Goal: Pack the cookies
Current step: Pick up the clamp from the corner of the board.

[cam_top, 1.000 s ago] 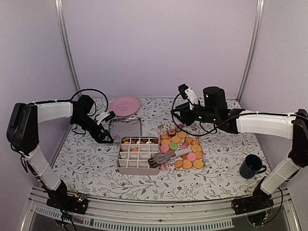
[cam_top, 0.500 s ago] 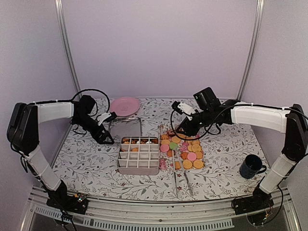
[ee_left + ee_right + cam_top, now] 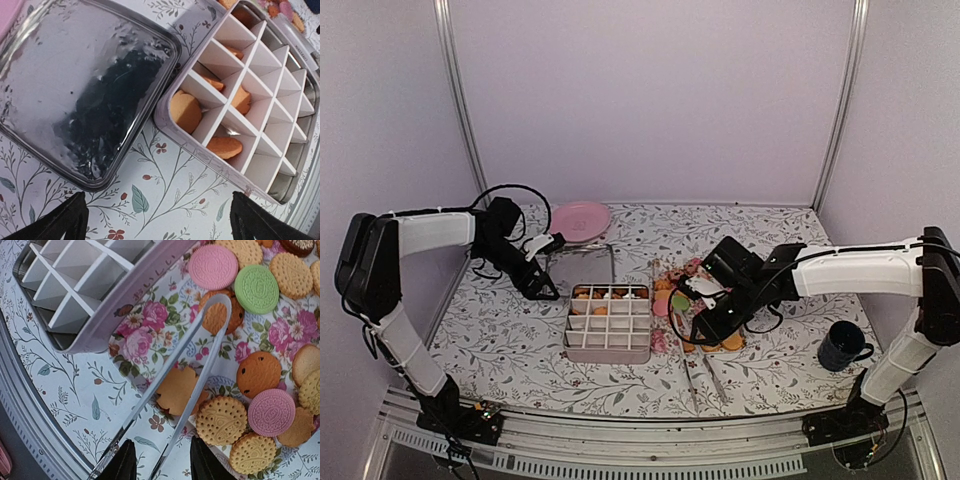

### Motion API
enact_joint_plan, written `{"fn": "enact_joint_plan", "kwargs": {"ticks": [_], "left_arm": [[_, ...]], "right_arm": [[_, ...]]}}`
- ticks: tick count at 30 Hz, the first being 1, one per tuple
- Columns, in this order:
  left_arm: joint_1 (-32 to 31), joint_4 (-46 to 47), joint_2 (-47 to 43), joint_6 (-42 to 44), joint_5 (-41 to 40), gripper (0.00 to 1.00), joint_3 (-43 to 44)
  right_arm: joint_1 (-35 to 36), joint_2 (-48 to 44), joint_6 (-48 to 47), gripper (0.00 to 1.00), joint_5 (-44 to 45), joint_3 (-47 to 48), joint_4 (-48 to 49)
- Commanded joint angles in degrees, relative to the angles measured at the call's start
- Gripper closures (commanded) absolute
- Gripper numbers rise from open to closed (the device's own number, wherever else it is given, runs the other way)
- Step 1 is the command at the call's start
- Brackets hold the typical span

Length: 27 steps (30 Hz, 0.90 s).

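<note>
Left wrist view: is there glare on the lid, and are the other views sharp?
Left wrist: yes, the clear lid carries white glare patches and a dark reflection. Right wrist: cookies sharp, embossing readable. Top external: even, soft light.

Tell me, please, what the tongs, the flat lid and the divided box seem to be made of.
The tongs look like bare polished metal: they are thin, silvery and mirror-bright. The lid seems to be clear glossy plastic, since it is see-through and shows glare and wavy reflections. The divided box has a pink printed outer wall, perhaps painted tin or plastic. Its white matt dividers could be plastic or card.
</note>
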Motion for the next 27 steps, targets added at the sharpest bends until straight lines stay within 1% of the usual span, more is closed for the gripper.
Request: {"fn": "enact_joint_plan", "kwargs": {"ticks": [1, 4, 8, 18, 22, 27], "left_arm": [[-0.54, 0.13, -1.89, 0.48, 0.35, 0.01, 1.09], [-0.53, 0.14, -2.31, 0.39, 0.38, 0.01, 1.04], [-0.49, 0.13, -2.65, 0.48, 0.33, 0.01, 0.95], [-0.04, -0.48, -3.32, 0.48, 0.55, 0.01, 0.98], [0.08, -0.79, -3.52, 0.52, 0.43, 0.01, 0.91], [0.29, -0.99, -3.53, 0.52, 0.77, 0.01, 1.12]], "right_arm": [[0.64, -0.40, 3.76, 0.64, -1.14, -1.36, -3.68], [0.86, 0.15, 2.87, 0.68, -1.74, -1.72, -4.21], [0.89, 1.93, 1.92, 0.72, 0.75, -1.53, -5.16], [0.93, 4.82, 1.05, 0.74, 2.08, -1.91, -3.00], [0.94, 5.67, 1.05, 0.79, 2.69, -1.72, -2.58], [0.96, 5.79, 1.60, 0.79, 2.80, -1.73, -2.78]]}}
